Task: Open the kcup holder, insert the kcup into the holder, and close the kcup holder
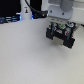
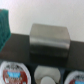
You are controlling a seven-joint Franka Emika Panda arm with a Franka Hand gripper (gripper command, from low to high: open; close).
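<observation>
The kcup holder (image 1: 60, 34) is a black boxy unit with rectangular slots, standing on the white table at the exterior view's upper right. My white gripper (image 1: 60, 21) hangs right over it, and its fingers are not clear against the black box. In the wrist view the holder's black surface (image 2: 20, 47) shows round pockets with pods in them: a red-and-white one (image 2: 14, 73), a whitish one (image 2: 48, 75) and another red-and-white one (image 2: 77, 78) cut off by the frame. I cannot tell which is the kcup. A small green spot (image 1: 60, 24) shows under the gripper.
A grey metallic box (image 2: 48, 38) sits on the black surface. A teal object (image 2: 4, 25) stands beside it. Dark equipment and cables (image 1: 15, 15) lie at the back on the exterior view's left. The white table (image 1: 30, 60) stretches in front.
</observation>
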